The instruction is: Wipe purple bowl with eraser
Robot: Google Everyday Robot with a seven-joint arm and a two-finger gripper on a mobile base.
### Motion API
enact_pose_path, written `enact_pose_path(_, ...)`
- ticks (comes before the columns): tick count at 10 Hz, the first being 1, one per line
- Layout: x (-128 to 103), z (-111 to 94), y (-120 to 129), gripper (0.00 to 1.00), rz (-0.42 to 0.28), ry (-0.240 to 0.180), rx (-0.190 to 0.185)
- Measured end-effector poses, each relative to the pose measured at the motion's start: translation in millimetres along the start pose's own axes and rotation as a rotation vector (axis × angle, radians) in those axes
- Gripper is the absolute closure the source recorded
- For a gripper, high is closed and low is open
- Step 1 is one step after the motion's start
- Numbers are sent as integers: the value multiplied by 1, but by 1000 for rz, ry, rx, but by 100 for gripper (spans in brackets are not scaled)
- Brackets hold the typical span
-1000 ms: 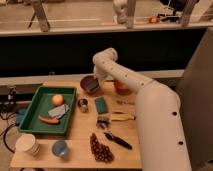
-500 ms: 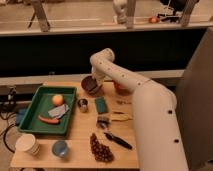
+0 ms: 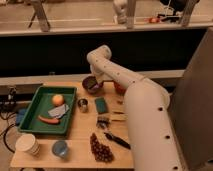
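Observation:
The purple bowl (image 3: 90,85) stands at the back of the wooden table (image 3: 80,130), just right of the green tray. My gripper (image 3: 97,80) reaches down from the white arm (image 3: 107,65) onto the bowl's right side, at or inside its rim. The black eraser does not show apart from the gripper; I cannot tell whether it is under it.
An orange-red bowl (image 3: 119,89) sits behind the arm to the right. A green block (image 3: 101,105) and a metal cup (image 3: 82,104) lie in front of the bowl. The green tray (image 3: 30,112) holds food. Grapes (image 3: 100,147), a black-handled utensil (image 3: 118,140), a paper cup (image 3: 27,145) and a blue cup (image 3: 60,148) lie near the front.
The arm swayed slightly left and back while the gripper stayed at the purple bowl. The bowl shifted slightly to the right; nothing else on the table moved.

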Motion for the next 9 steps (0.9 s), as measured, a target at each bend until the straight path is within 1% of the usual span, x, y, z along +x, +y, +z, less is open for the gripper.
enact_pose_path(2,2,2,2,100,4,-10,-22)
enact_pose_path(3,0,3,8,100,7,-25,-37)
enact_pose_path(5,-1,5,16,100,11,-37,-56)
enact_pose_path(7,4,4,25,100,28,-39,-67)
enact_pose_path(9,12,5,29,100,51,-39,-66)
